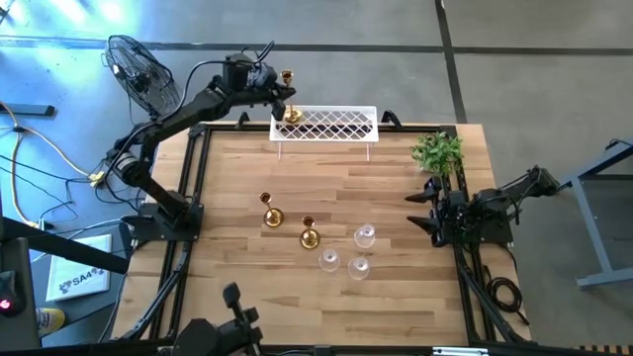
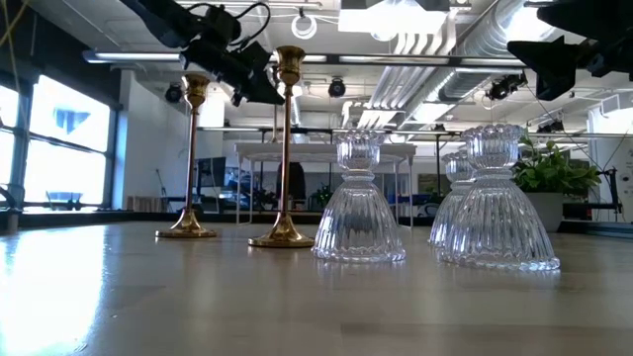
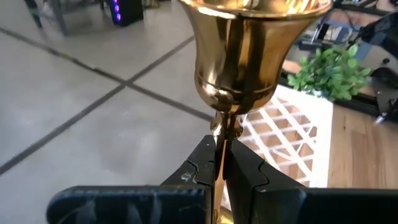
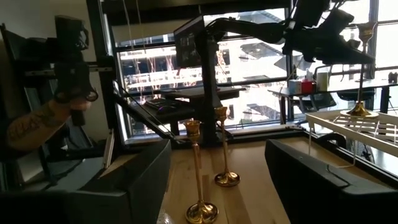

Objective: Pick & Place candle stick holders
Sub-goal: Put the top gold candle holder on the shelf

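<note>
Left wrist view gives us the clearest look: the left gripper (image 3: 222, 171) is clamped tight on the thin stem of a gold holder (image 3: 245, 56), just under its top cup, with the stem running straight up between the two fingers (image 3: 193, 168). From the high view that holder's round base sits on, or just over, the left end of the white lattice rack (image 1: 326, 125) at the far edge of the table (image 1: 396, 188); we honestly can't tell if it's fully down yet.

So for the step we're on, setting it down clean, we'd keep the stem vertical, lower until the base is flat on the lattice, and only then let go. That base is small and the holder is tall, so any tilt at release probably tips it, and the open lattice may not seat it evenly.

Two more gold holders (image 1: 269, 212) stand near the table's middle, with three clear glass holders (image 1: 364, 235) just right of them. The right gripper (image 1: 433, 211) waits with jaws apart at the right edge, near the small green plant (image 1: 438, 151)
</note>
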Controlling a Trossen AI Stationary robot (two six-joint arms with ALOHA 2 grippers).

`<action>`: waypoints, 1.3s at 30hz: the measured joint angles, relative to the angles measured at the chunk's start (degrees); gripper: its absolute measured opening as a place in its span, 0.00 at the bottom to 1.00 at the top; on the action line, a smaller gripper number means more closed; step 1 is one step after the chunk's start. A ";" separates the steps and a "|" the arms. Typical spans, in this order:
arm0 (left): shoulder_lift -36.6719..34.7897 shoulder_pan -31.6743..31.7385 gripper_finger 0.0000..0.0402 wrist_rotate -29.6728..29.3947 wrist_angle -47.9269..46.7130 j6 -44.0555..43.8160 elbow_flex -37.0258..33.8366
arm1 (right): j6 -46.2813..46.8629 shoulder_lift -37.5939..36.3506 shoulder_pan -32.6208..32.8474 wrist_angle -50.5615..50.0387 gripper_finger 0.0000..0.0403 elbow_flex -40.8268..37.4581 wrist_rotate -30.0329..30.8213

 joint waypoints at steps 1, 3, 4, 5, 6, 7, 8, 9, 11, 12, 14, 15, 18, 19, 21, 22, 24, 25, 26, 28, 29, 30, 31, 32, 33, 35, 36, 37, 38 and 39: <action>0.00 0.12 0.02 -0.13 -0.24 0.03 0.00 | 0.00 0.00 0.00 -0.21 0.64 0.00 0.29; 0.00 0.19 0.02 -1.22 -0.75 0.80 0.00 | 0.00 0.00 0.00 -0.46 0.64 -0.02 0.34; 0.00 0.15 0.02 -1.44 -0.93 1.24 0.00 | 0.00 0.00 0.00 -0.58 0.64 -0.02 0.34; -0.01 0.09 0.02 -1.45 -1.07 1.34 0.00 | 0.03 0.00 0.00 -0.80 0.64 -0.02 0.34; -0.07 0.11 0.02 -1.43 -1.17 1.34 0.00 | 0.12 0.00 0.00 -1.03 0.64 -0.04 0.34; -0.16 0.29 0.02 -1.42 -1.17 1.38 0.00 | 0.15 0.00 0.00 -1.13 0.64 -0.04 0.34; -0.24 0.32 0.02 -1.41 -1.14 1.37 0.00 | 0.17 0.00 0.00 -1.17 0.64 -0.04 0.33; -0.26 0.39 0.02 -1.56 -1.16 1.37 0.00 | 0.17 0.00 0.00 -1.23 0.64 -0.04 0.34; -0.26 0.49 0.02 -2.14 -1.69 1.37 0.00 | 0.17 0.00 0.00 -1.28 0.64 -0.04 0.34; -0.26 0.49 0.02 -2.32 -1.88 1.37 0.00 | 0.14 0.00 0.00 -1.28 0.64 -0.04 0.34; -0.26 0.47 0.02 -2.32 -1.84 1.30 0.00 | 0.11 0.00 0.00 -1.34 0.64 -0.04 0.34; -0.26 0.45 0.02 -2.35 -1.85 1.31 0.00 | 0.11 0.00 0.00 -1.45 0.64 -0.04 0.34; -0.26 0.43 0.02 -3.26 -2.15 1.32 0.00 | 0.02 0.00 0.00 -1.55 0.64 -0.04 0.34; -0.26 0.43 0.02 -3.37 -2.26 1.32 0.01 | 0.02 0.00 0.00 -1.59 0.64 -0.04 0.34; -0.33 0.43 0.02 -3.29 -2.63 1.32 0.07 | 0.00 0.00 0.00 -1.80 0.64 -0.04 0.34; -0.35 0.43 0.02 -3.31 -2.73 1.36 0.07 | 0.00 0.00 0.00 -1.85 0.64 -0.04 0.34; -0.35 0.43 0.02 -3.27 -2.78 1.39 0.07 | 0.00 0.00 0.00 -1.92 0.64 -0.04 0.34; -0.35 0.43 0.02 -3.09 -2.85 1.40 0.07 | 0.00 0.00 0.00 -1.92 0.64 -0.04 0.34; -0.35 0.43 0.03 -2.78 -2.90 1.46 0.07 | 0.00 0.00 0.00 -1.92 0.64 -0.04 0.34; -0.35 0.44 0.05 -2.00 -3.00 1.50 0.07 | 0.00 0.00 0.00 -1.92 0.64 -0.04 0.34; -0.35 0.45 0.06 -1.63 -3.08 1.49 0.07 | 0.00 0.00 0.00 -1.92 0.64 -0.04 0.34; -0.35 0.44 0.08 -1.42 -3.23 1.48 0.07 | 0.00 0.00 0.00 -1.92 0.64 -0.04 0.34; -0.35 0.43 0.09 -1.30 -3.40 1.48 0.07 | 0.00 0.00 0.00 -1.92 0.64 -0.04 0.34; -0.35 0.43 0.10 -1.18 -3.66 1.48 0.07 | 0.00 0.00 0.00 -1.92 0.64 -0.04 0.34; -0.35 0.43 0.11 -1.13 -3.87 1.48 0.07 | 0.00 0.00 0.00 -1.92 0.64 -0.04 0.34; -0.35 0.43 0.12 -1.11 -4.31 1.49 0.07 | 0.00 0.00 0.00 -1.92 0.64 -0.04 0.34; -0.35 0.43 0.12 -1.12 -4.64 1.56 0.07 | 0.00 0.00 0.00 -1.92 0.64 -0.04 0.34; -0.35 0.43 0.12 -1.12 -5.10 1.69 0.07 | 0.00 0.00 0.00 -1.92 0.64 -0.04 0.34; -0.35 0.43 0.12 -1.13 -5.50 1.74 0.07 | 0.00 0.00 0.00 -1.92 0.64 -0.04 0.34; -0.33 0.43 0.12 -1.13 -5.68 1.78 0.07 | 0.00 0.00 0.00 -1.92 0.64 -0.04 0.34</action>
